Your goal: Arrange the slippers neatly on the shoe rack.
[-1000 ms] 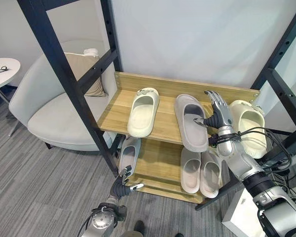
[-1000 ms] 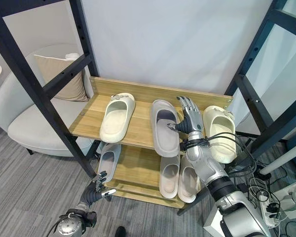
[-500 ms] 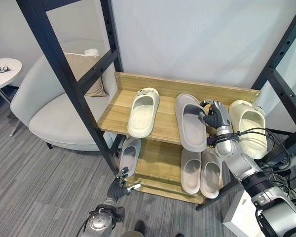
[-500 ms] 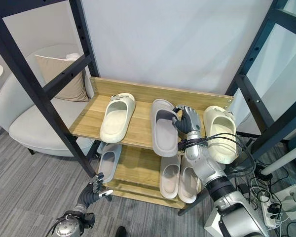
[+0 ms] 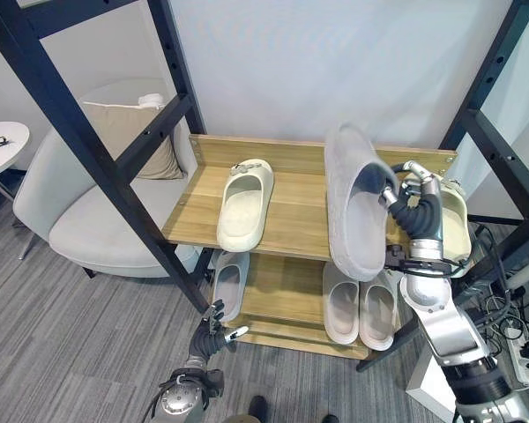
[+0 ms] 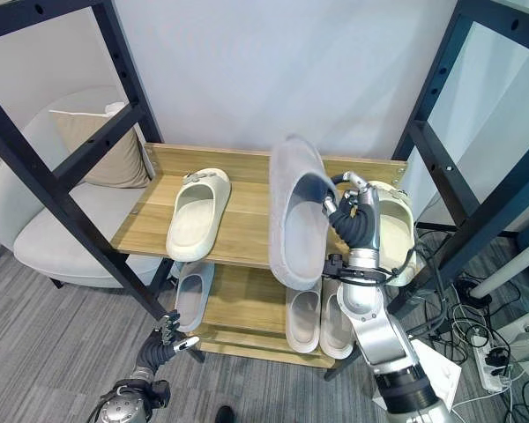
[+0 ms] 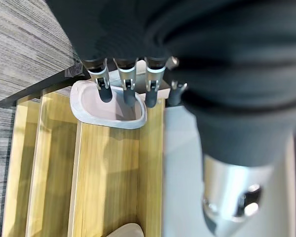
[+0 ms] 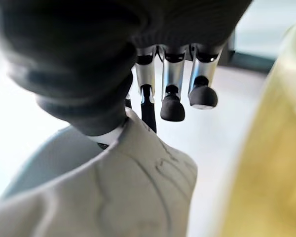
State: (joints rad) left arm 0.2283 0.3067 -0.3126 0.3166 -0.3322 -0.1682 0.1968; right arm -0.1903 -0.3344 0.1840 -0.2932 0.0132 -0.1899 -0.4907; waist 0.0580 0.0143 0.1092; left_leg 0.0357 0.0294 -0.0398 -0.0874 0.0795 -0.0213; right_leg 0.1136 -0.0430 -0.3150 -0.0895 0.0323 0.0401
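While in right hand (image 5: 412,189), grey slipper (image 5: 351,204) upright, toe upward.

The grey slipper (image 5: 355,205) hangs lifted off the top shelf of the wooden shoe rack (image 5: 293,224), tipped up on edge with its footbed facing out, its strap pinched by the right hand (image 5: 412,196). Just past those fingers, on the far side from it, a cream slipper (image 5: 450,225) lies flat. Another cream slipper (image 5: 244,203) lies well away. Below the fingers, 2 pale slippers (image 5: 360,310) sit side by side; 1 more (image 5: 228,283) lies apart.
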